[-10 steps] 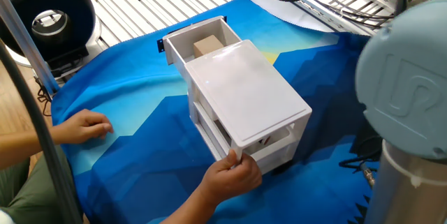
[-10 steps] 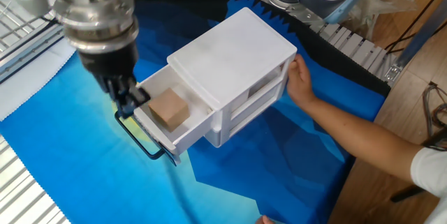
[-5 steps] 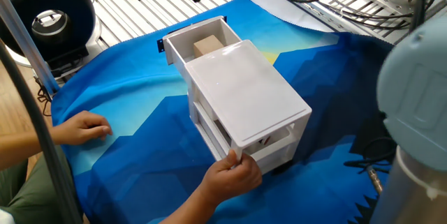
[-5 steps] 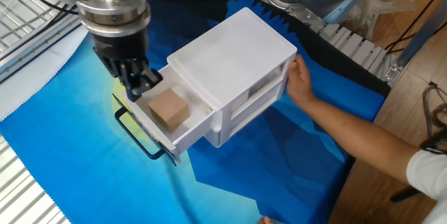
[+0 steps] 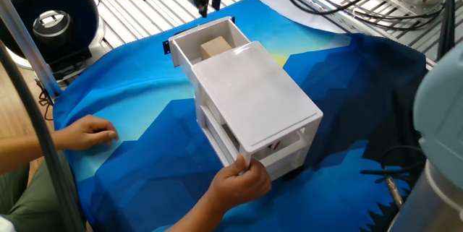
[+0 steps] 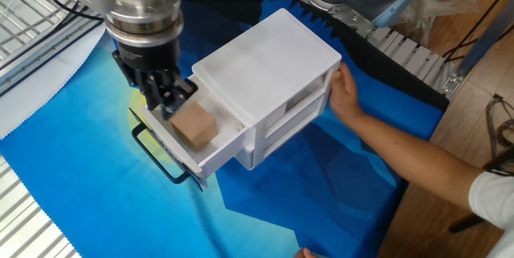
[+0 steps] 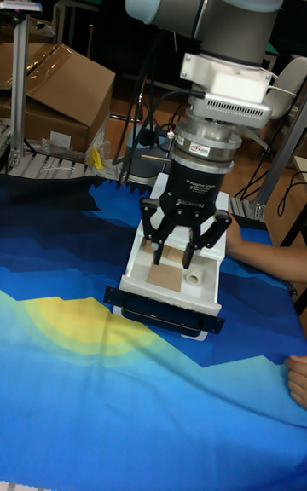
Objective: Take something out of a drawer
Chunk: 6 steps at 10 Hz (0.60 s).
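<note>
End effector (image 7: 186, 247) spread wide, above tan cube (image 6: 193, 124) in drawer (image 6: 210, 153); drawer handle at cube's 7 o'clock.

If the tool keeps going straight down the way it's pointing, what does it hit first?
Most likely the small tan cube in the open white plastic top drawer. The open tool hangs above it, fingers either side, though exact depth is unclear.
</note>
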Each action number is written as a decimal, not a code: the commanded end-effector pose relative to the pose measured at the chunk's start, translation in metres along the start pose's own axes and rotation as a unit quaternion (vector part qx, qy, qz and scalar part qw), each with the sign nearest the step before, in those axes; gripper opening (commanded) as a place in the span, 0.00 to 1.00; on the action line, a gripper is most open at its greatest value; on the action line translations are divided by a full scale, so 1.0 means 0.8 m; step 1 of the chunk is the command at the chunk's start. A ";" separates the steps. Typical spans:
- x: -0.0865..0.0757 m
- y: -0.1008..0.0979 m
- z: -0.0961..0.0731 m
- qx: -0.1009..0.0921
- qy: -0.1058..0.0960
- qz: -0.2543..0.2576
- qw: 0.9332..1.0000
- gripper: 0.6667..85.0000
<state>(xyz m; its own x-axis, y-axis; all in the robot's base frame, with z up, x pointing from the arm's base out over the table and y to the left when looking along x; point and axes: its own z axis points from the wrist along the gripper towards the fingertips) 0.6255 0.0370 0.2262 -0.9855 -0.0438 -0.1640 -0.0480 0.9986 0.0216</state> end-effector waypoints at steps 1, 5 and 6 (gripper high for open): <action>0.009 0.006 0.018 -0.011 -0.009 0.010 1.000 1.00; 0.011 0.016 0.056 -0.020 -0.028 0.016 0.999 1.00; 0.011 0.021 0.062 -0.021 -0.032 0.021 0.999 0.98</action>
<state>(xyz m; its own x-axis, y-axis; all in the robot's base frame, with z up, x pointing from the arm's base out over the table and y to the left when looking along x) 0.6243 0.0456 0.1907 -0.9786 -0.0197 -0.2047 -0.0302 0.9984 0.0483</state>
